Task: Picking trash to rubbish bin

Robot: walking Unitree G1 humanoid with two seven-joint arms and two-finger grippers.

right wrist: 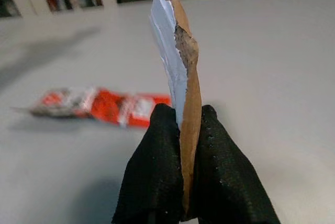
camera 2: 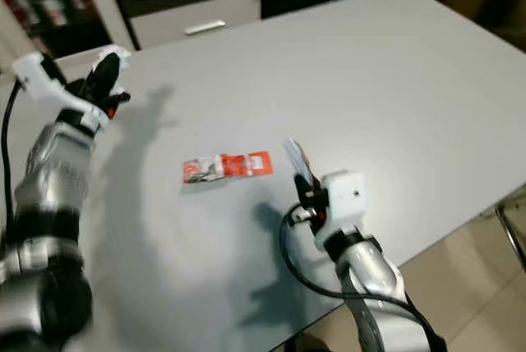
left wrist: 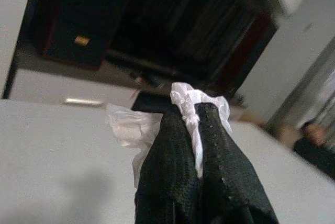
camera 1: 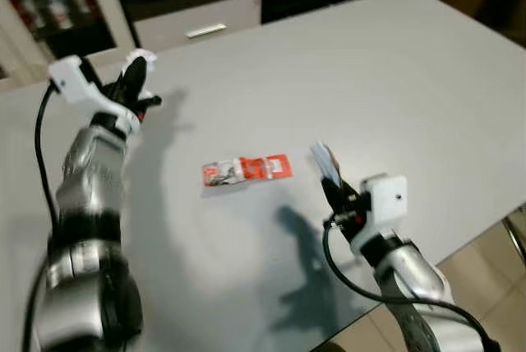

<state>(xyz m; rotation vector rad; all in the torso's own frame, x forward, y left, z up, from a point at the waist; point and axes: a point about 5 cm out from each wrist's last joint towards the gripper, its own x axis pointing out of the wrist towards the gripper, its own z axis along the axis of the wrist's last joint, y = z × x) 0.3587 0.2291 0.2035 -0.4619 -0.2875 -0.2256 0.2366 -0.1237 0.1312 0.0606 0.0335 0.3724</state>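
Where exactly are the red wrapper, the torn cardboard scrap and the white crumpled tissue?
red wrapper (camera 1: pixel 247 170): left eye view, its middle.
cardboard scrap (right wrist: pixel 180 67): right wrist view, upper part above the fingers.
white crumpled tissue (left wrist: pixel 125 127): left wrist view, bunched part beside the fingers.

Matt smooth grey table (camera 1: pixel 345 64); glossy crinkled red foil wrapper (camera 1: pixel 247 170) at table centre; torn brown cardboard scrap (right wrist: pixel 180 67), pale bluish face, rough edge; thin crumpled white plastic film (left wrist: pixel 194 106); coarse black textured fingers (right wrist: pixel 157 182); brushed silver metal arms (camera 1: pixel 90 179).
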